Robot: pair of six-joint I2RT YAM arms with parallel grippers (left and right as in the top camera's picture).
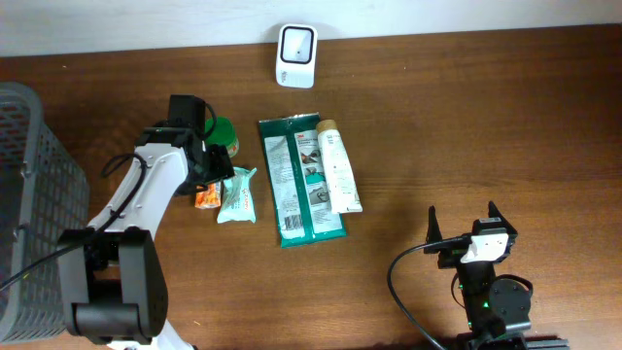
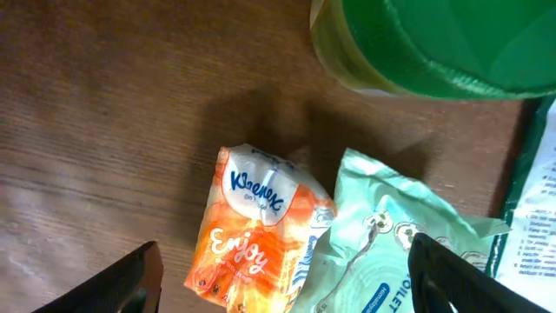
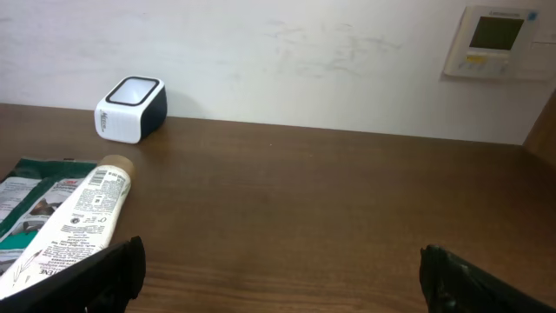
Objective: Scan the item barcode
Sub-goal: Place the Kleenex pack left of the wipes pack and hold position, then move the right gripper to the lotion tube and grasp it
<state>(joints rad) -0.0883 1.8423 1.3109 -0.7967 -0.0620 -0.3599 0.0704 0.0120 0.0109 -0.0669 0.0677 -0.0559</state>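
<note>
- The wooden table [image 1: 486,117] carries everything; a grey mesh basket [image 1: 29,194] stands at its left edge.
- A long dark green pouch [image 1: 292,185] lies flat mid-table, with a cream tube [image 1: 338,170] along its right edge, partly on it.
- A pale green wipes pack [image 1: 237,194] lies just left of the pouch, its edge overlapping an orange tissue pack [image 2: 256,230]. Both sit beside a green-lidded jar [image 1: 224,129].
- The white scanner [image 1: 295,43] stands at the far edge, well apart from the items.
- The left gripper [image 2: 282,265] hangs over the tissue pack, fingers spread wide, gripping nothing.
- The right gripper [image 1: 465,226], its fingers also spread, is empty and well apart from the items.
</note>
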